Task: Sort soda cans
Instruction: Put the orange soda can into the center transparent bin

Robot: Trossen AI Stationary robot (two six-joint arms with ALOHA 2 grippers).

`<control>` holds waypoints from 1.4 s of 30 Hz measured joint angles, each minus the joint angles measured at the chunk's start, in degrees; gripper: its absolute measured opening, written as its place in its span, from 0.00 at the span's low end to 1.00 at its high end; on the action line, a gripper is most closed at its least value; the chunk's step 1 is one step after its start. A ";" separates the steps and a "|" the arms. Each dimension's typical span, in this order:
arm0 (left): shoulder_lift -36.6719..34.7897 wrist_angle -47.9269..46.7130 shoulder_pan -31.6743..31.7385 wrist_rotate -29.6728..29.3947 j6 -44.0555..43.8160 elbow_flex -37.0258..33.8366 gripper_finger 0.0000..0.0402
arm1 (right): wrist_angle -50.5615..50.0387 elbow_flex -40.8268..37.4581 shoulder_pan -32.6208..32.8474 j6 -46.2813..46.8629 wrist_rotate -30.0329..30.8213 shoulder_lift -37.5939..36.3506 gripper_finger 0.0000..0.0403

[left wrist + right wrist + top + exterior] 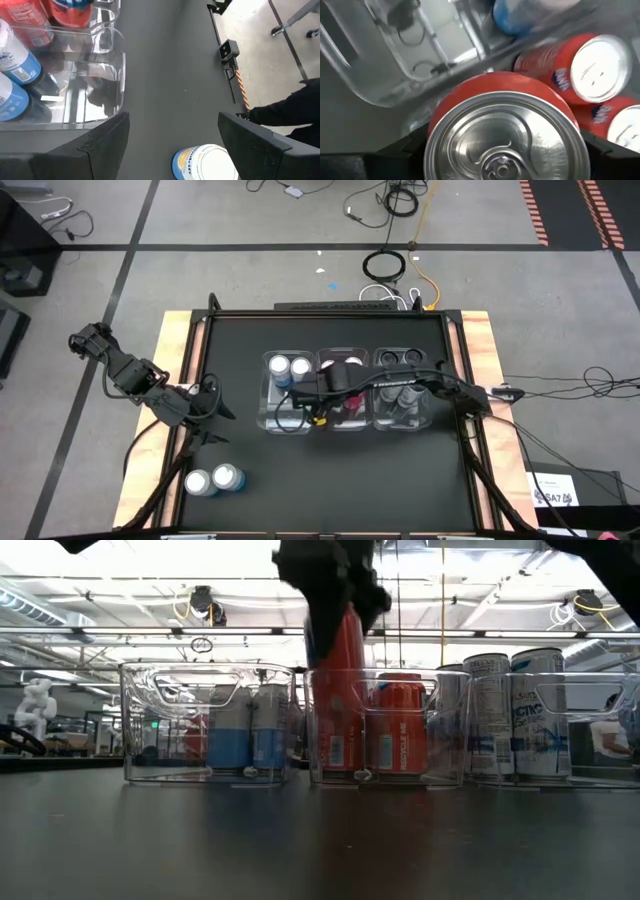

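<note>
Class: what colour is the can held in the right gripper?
Red with a silvery top, clearest in the right wrist view.

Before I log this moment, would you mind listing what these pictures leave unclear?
- High view: the middle bin contents, covered by the right gripper and its arm.
- Low view: the right gripper's arm, cut off by the top edge above the red can.
- Left wrist view: the blue can, cut off by the bottom edge between the left gripper fingers.
- High view: can labels, too small.

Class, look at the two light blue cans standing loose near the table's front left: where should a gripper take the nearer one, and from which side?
Grip the blue can across its round side wall, probably from above: it stands upright, silvery top up.
</note>
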 joint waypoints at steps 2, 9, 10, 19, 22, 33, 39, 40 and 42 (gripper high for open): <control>-0.01 -0.02 0.01 -0.01 -0.17 0.00 0.78 | 1.13 -2.74 -0.37 -0.63 -1.24 -0.11 0.70; 0.01 -0.21 0.01 0.00 -0.16 0.00 0.78 | 8.39 -9.76 -1.01 -2.39 -3.97 -0.55 0.70; 0.01 -0.22 0.00 0.00 -0.16 0.00 0.78 | 8.85 -10.52 -1.20 -2.40 -4.10 -0.55 0.70; 0.01 -0.15 -0.01 -0.01 -0.19 0.00 0.78 | 18.41 -21.12 -3.07 -1.91 -4.84 -4.46 0.70; 0.03 -0.09 0.01 -0.02 -0.19 0.00 0.78 | 24.22 -27.17 -3.61 -0.56 -5.32 -8.27 0.70; 0.03 0.07 -0.01 -0.79 -0.17 0.00 0.78 | 30.85 -35.59 -5.99 1.07 -5.35 -14.52 0.73; 0.06 0.08 0.00 -1.43 -0.22 0.00 0.78 | 31.56 -35.56 -6.00 0.60 -4.83 -14.47 0.87; 0.06 0.09 -0.01 -1.43 -0.22 0.00 0.78 | 31.48 -35.55 -6.02 0.55 -4.87 -14.45 0.88; 0.07 0.10 0.00 -1.45 -0.22 0.00 0.78 | 31.32 -35.52 -6.05 0.36 -5.12 -14.45 0.89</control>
